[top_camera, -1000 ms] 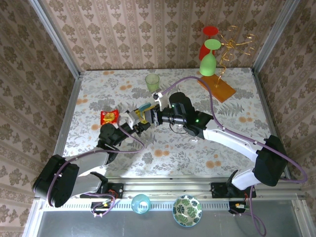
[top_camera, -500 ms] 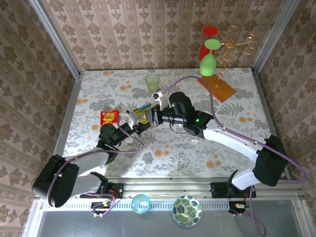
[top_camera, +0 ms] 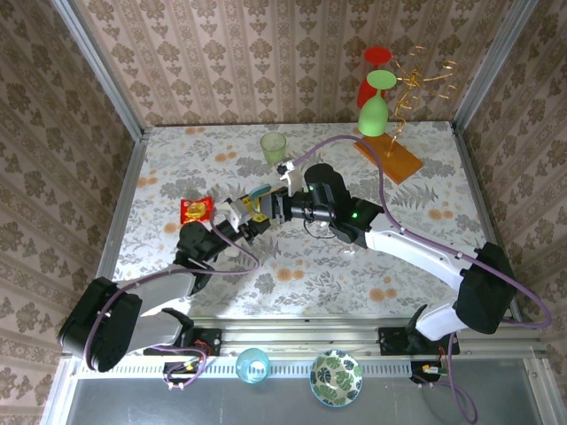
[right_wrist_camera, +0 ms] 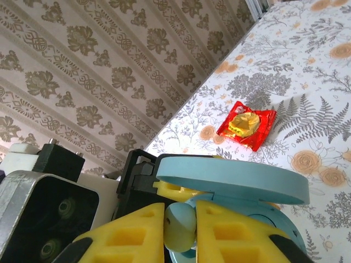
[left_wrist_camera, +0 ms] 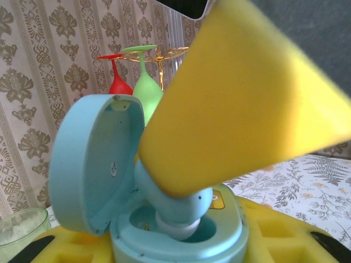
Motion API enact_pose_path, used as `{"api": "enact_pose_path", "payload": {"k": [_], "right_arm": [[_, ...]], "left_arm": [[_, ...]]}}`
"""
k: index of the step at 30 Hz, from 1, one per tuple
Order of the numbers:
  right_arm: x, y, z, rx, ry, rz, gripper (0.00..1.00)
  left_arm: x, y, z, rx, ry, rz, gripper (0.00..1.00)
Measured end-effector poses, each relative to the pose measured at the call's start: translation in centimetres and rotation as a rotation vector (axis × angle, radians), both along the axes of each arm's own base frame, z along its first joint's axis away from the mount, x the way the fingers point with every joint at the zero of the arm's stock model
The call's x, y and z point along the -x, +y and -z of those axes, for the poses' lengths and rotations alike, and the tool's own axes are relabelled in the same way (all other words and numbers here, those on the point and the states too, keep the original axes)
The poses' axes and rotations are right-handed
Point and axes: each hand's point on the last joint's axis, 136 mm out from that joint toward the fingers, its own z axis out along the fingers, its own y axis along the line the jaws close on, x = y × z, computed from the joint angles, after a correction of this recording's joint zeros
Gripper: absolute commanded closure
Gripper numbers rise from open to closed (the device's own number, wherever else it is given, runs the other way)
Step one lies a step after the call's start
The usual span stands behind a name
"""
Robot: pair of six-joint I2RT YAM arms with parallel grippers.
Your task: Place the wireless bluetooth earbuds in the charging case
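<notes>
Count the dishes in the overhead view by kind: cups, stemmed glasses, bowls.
Cups: 2, green cup and blue cup
Stemmed glasses: 2, red glass and green glass
Bowls: 1, patterned bowl
Total: 5

Open lid point(left_wrist_camera: 93, 164) of charging case point(left_wrist_camera: 227, 233) vs right pincer point(right_wrist_camera: 181, 227); green cup point(top_camera: 274, 147) nr behind; table point(top_camera: 310, 283) free.

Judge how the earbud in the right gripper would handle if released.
Smooth and rounded, the earbud probably slips easily in the right gripper. Its bulbous shape suggests it would roll. It looks rigid: no visible squashing.
</notes>
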Motion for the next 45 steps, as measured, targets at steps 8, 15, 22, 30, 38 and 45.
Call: {"api": "enact_pose_path", "payload": {"k": [8,15,22,30,38,45], "right_arm": [[-0.1,-0.1,0.1,0.011,-0.009,0.003,0.72],[0.1,-0.2,0.1,0.026,-0.024,-0.003,0.64],[0.1,-1.2,-1.1,0.035,-0.068,0.027,0.56],[1.2,-3.2,-3.1,0.003,-0.139,0.051,0.54],[-0.5,-5.3,-4.7,0.007,-0.17,0.153,0.48],[-2.7,-4.4,-4.2,0.093,-0.125,0.179,0.44]], "left_arm": [[-0.1,0.0,0.1,-0.002,0.004,-0.003,0.86],[-0.1,0.0,0.2,-0.005,0.009,-0.002,0.86],[0.1,0.0,-0.4,0.009,-0.014,0.001,0.86],[0.4,-0.1,-0.7,0.005,-0.045,0.015,0.86],[1.4,-1.0,-0.2,-0.044,-0.064,0.094,0.86],[2.2,-1.5,-0.4,-0.054,-0.075,0.148,0.86]]}}
